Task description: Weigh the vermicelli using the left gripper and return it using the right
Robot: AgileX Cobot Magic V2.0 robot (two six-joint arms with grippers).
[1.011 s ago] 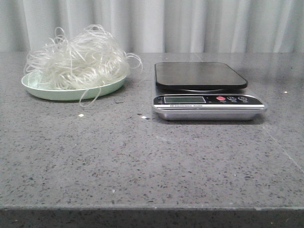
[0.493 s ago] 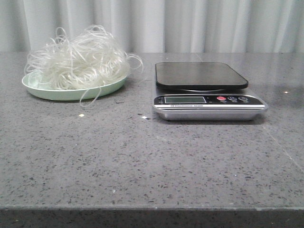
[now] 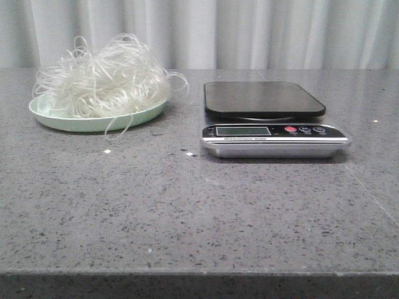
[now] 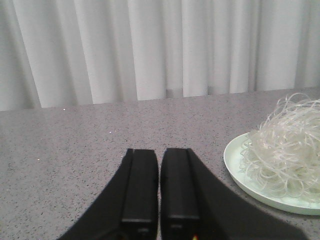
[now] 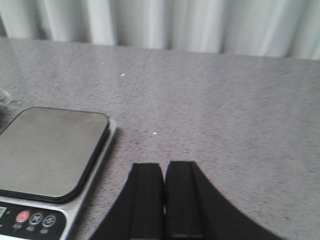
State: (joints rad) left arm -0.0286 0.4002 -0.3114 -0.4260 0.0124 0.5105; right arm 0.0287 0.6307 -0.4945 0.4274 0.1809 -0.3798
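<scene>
Vermicelli [image 3: 100, 78] heaped on pale green plate [image 3: 93, 121], left side of tabletop [image 3: 187, 212]; scale [image 3: 271, 118] to its right, platform bare; left gripper [image 4: 159, 187] pressed together, near the plate, holding nothing; right gripper [image 5: 165, 197] likewise closed, beside the scale.

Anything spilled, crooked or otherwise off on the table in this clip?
Mostly tidy. The vermicelli sits heaped on its green plate, with a few loose loops hanging over the rim onto the table. Two small pale specks lie on the table in front of the plate, possibly noodle bits. The scale sits square with nothing on it.
</scene>
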